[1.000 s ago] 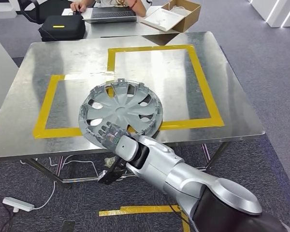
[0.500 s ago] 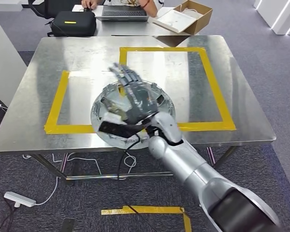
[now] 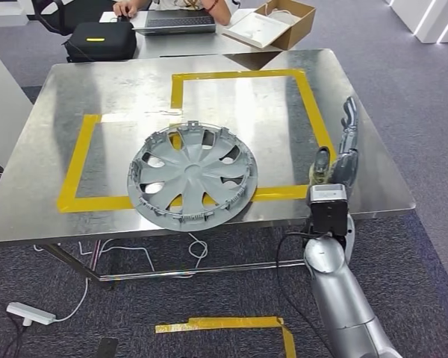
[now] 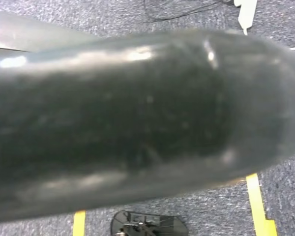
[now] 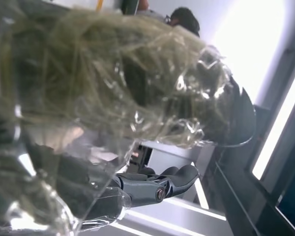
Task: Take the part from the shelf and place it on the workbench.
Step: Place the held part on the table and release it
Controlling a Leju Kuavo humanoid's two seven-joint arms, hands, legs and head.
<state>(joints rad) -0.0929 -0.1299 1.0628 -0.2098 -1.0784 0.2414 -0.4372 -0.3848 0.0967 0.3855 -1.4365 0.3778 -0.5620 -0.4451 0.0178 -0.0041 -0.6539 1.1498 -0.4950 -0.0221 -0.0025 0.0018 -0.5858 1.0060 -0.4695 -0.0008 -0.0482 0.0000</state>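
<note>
The grey plastic spoked wheel cover (image 3: 193, 176) lies flat on the steel counter (image 3: 52, 104), apparently delivered, while the right hand (image 3: 340, 153), fingers straight and empty, hovers off to its side.

A black case (image 3: 99, 40) lies on the far table (image 3: 171, 46), beside a laptop (image 3: 179, 21) where a person's hand (image 3: 123, 9) rests. An open cardboard box (image 3: 278, 21) stands near. On the carpet (image 3: 413, 82) lie a white power strip (image 3: 30, 314) and yellow tape (image 3: 227, 324).
</note>
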